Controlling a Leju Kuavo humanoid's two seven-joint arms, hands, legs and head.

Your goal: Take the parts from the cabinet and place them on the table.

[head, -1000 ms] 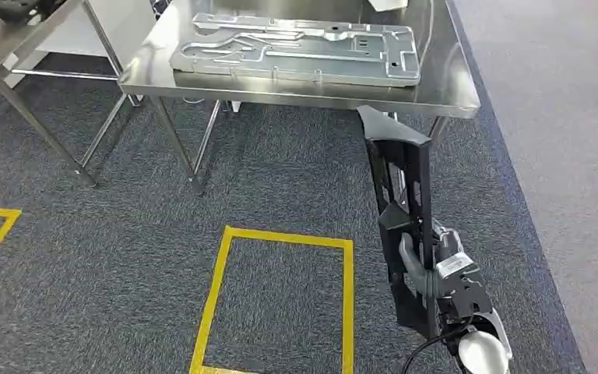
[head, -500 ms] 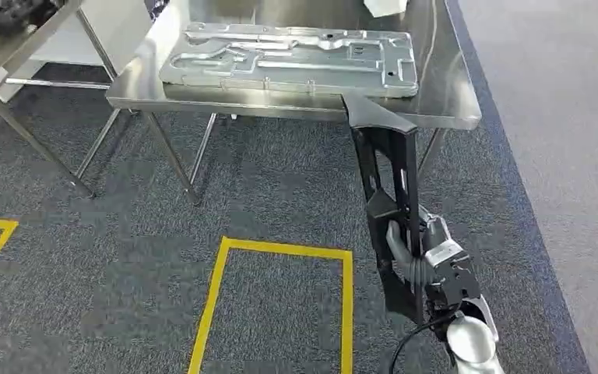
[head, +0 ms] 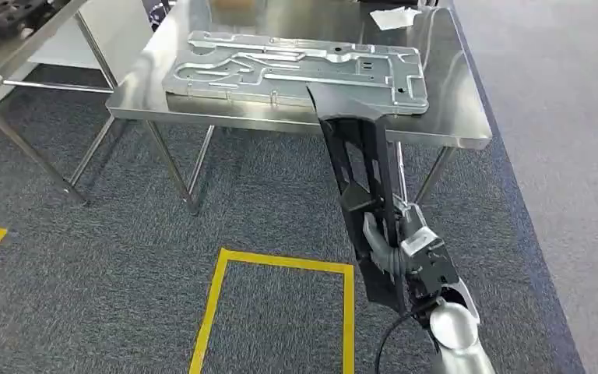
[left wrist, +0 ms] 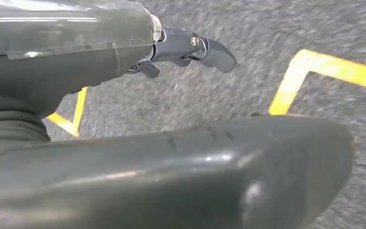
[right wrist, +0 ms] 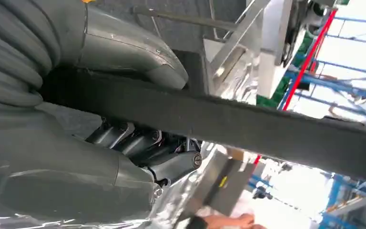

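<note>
Nearest to the robot, the right hand point(head: 393, 251) was wrapped around the lower part of a long black part point(head: 362, 179), thumb curled across its near face and fingers point(right wrist: 143, 143) closed behind it, so the piece was firmly gripped. The black part stood nearly upright, leaning a little to the left, its lower end down over the grey carpet point(head: 124, 234) and its angled top reaching up in front of the near edge of the steel counter point(head: 452, 117), overlapping that edge in the head view; whether it touched the counter I could not tell. The left hand point(left wrist: 186, 50) hung over the carpet with nothing in it, its dark fingers point(left wrist: 214, 52) only loosely bent and apart from the thick thumb. On the floor to the left of the right arm lay a rectangle marked out in yellow tape point(head: 218, 304), with another strip of the same tape off at the far left. Farther on, a flat silver metal panel point(head: 296, 70), stamped with ribs and slots, lay flat on the counter, taking up most of its left and middle. Beyond it, toward the far right corner, sat a small white sheet point(head: 395, 15). To the far left stood a second steel table point(head: 15, 47) with something dark on it.
</note>
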